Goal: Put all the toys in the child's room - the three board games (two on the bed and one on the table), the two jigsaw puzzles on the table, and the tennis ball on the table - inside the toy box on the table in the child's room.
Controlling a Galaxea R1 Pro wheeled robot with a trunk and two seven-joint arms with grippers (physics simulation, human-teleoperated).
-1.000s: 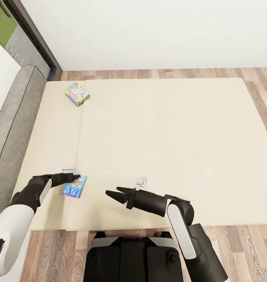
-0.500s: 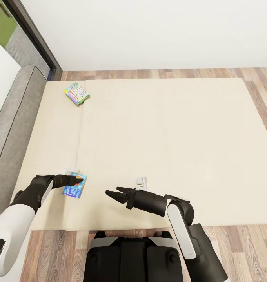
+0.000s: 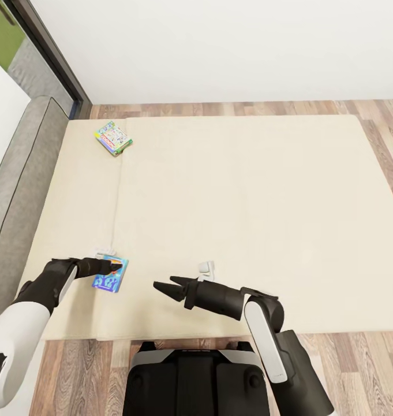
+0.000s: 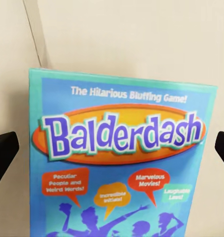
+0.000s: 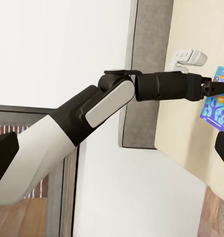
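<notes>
Two board games lie on the low, wide bed with its plain beige mattress cover (image 3: 236, 190), and the robot is placed at the bed's near edge so that the closer one falls within the left arm's reach. That closer game is a flat blue rectangular box printed with an orange "Balderdash" banner (image 3: 110, 274), lying face up near the bed's front left part. The left gripper (image 3: 116, 266) is stretched out low over it, its two dark fingers (image 4: 4, 150) spread apart and standing to either side of the box's width in the left wrist view, with bare mattress visible between each finger and the box edge. That straddle looks chosen so the jaws can close across the short sides of the lid; nothing is clamped yet.

The second game, a green-and-white flat box with a red banner (image 3: 113, 137), sits well apart, near the bed's far left corner beside the grey padded headboard (image 3: 17, 185); it appears untouched.

The right gripper (image 3: 166, 286) hovers over bare mattress, fingers parted and empty, apparently kept clear while the left arm works. A small white bracket-like fitting (image 3: 206, 268) rests on the mattress just beside it, and a similar one (image 5: 188, 57) lies close to the blue box.
</notes>
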